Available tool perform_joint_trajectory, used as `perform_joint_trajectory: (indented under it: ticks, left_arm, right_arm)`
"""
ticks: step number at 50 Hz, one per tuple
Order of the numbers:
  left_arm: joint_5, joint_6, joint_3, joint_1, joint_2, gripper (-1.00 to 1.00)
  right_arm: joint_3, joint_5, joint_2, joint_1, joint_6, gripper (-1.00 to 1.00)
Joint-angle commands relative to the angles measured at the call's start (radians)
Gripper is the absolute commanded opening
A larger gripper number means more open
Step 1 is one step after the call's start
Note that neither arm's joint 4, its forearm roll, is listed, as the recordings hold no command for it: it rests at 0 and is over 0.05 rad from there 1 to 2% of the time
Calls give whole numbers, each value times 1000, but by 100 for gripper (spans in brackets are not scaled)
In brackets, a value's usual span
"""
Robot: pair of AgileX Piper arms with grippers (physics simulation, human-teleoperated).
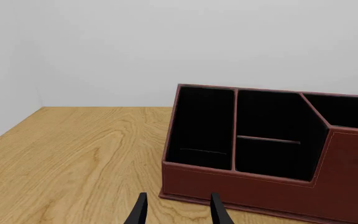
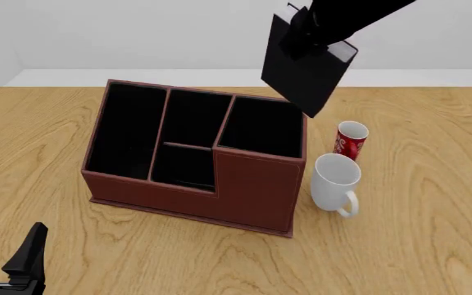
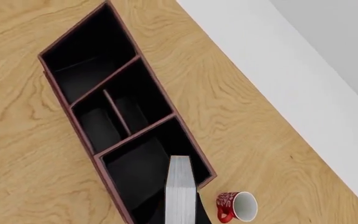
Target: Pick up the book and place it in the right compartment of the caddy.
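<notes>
Reddish-brown leather-look caddy point(image 2: 252, 190), faintly grained, seam stitching along edges, matt black lining inside. Light wooden table point(image 2: 432, 246), smooth, strong wavy grain, low sheen. Thick black hardcover book point(image 2: 302, 77), matt cover; white paper page edges point(image 3: 180, 193). Glossy white ceramic-looking mug point(image 2: 336, 183). Small red patterned cup point(image 2: 350, 140), white inside, slightly shiny.

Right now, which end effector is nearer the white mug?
Right. The right end effector holds the book in the air above the caddy's right end, up behind the white mug. The left end effector sits low, beyond the caddy's opposite end.
</notes>
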Motion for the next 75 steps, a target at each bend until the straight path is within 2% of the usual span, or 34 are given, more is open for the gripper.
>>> perform_joint_trajectory:
  ticks: [1,2,10,11,13,28,32,33,38,47,55,56,60,61,67,68,75]
  left_arm:
    - [0,0,0,0,0,100]
    - [0,0,0,0,0,100]
    - [0,0,0,0,0,100]
    - [0,0,0,0,0,100]
    - [0,0,0,0,0,100]
    - [0,0,0,0,0,100]
    - [0,0,0,0,0,100]
    - [0,0,0,0,0,100]
    - [0,0,0,0,0,100]
    - [0,0,0,0,0,100]
    - [0,0,0,0,0,100]
    - [0,0,0,0,0,100]
    - [0,0,0,0,0,100]
    - [0,0,0,0,0,100]
    - [0,0,0,0,0,100]
    - [0,0,0,0,0,100]
    - [0,0,0,0,0,100]
  right_arm:
    - [-46,0,27,21,32,-100]
    - [-29,0,23,25,17,-100]
    - [-57,0,56,25,29,-100]
    - [-69,0,59,31,48,-100]
    - [-60,0,61,28,33,-100]
    - [-82,0,84,48,65,-100]
    - [-83,0,97,40,55,-100]
    - [-93,0,97,48,75,-100]
    - [-86,0,105,42,64,-100]
    - [-95,0,113,50,90,-100]
    - [-103,0,128,50,91,-100]
    - [-106,0,126,59,105,-100]
    - [-109,0,143,49,93,-100]
    - [-121,0,144,55,112,-100]
    - [-124,0,162,47,103,-100]
    - [-125,0,158,56,120,-100]
    - [-132,-1,179,51,122,-100]
